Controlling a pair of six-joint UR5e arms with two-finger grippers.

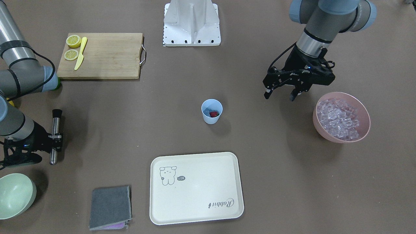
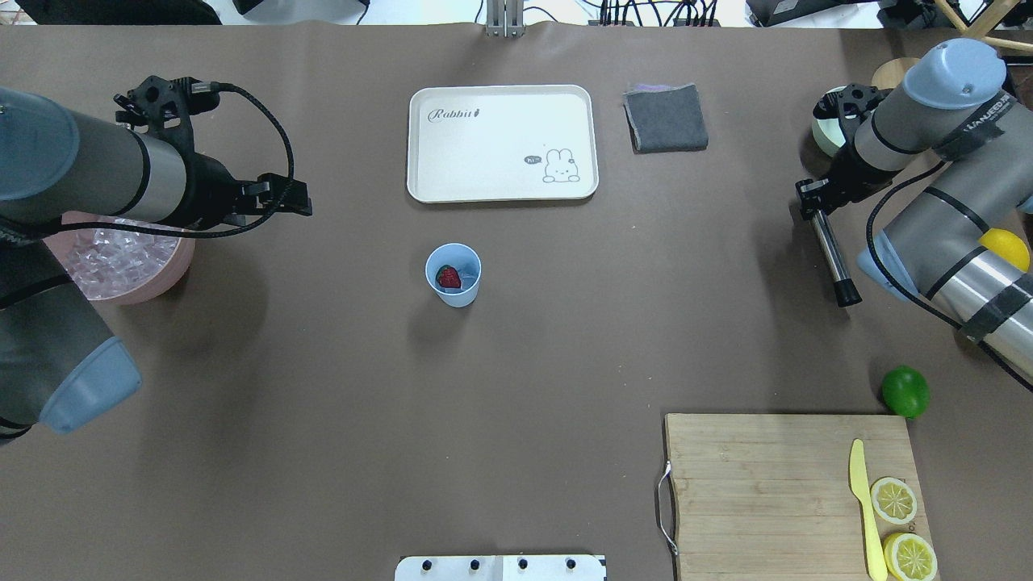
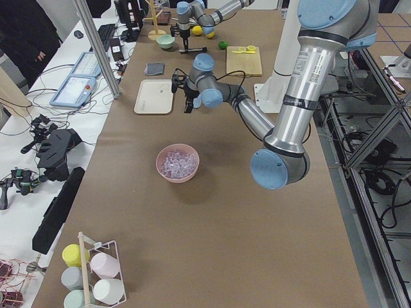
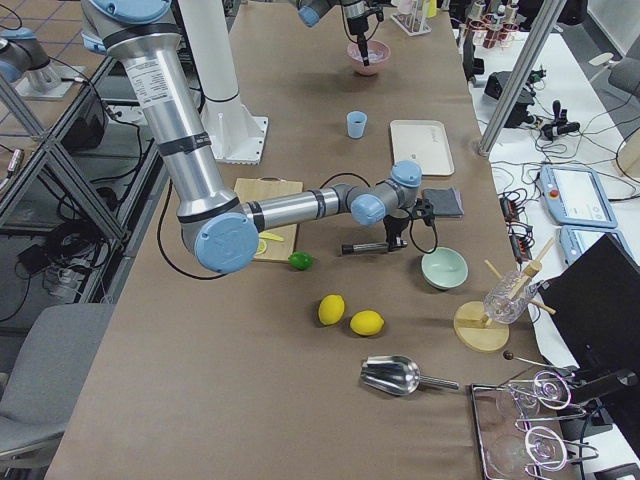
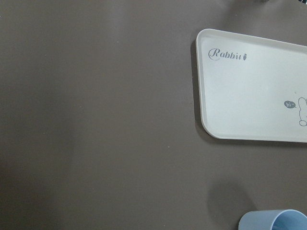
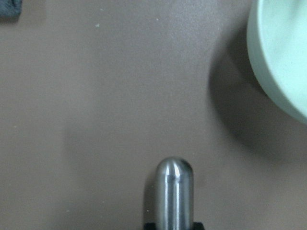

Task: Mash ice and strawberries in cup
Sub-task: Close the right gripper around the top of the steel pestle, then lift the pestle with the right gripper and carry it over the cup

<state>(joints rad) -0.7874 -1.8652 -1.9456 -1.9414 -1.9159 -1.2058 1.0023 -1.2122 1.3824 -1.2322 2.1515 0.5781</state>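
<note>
The light-blue cup [image 1: 211, 111] stands upright at the table's middle, with the red strawberry [image 1: 213, 114] inside it, also in the overhead view [image 2: 448, 277]. Something pale and glassy lies under the strawberry. The ice [image 1: 338, 118] fills a pink bowl [image 1: 364, 112]. My left gripper [image 1: 280, 95] is open and empty, hovering just beside that bowl, well away from the cup. My right gripper [image 1: 55, 138] is shut on a steel muddler [image 1: 56, 125], held level above the table far from the cup. The muddler's rounded end shows in the right wrist view [image 6: 175, 191].
A cream tray [image 1: 196, 188] lies beyond the cup. A grey cloth [image 1: 110, 206] and a pale green bowl [image 1: 14, 195] sit near my right gripper. A cutting board [image 1: 104, 55] carries lemon halves and a yellow knife. A lime [image 2: 905, 391] lies by the board.
</note>
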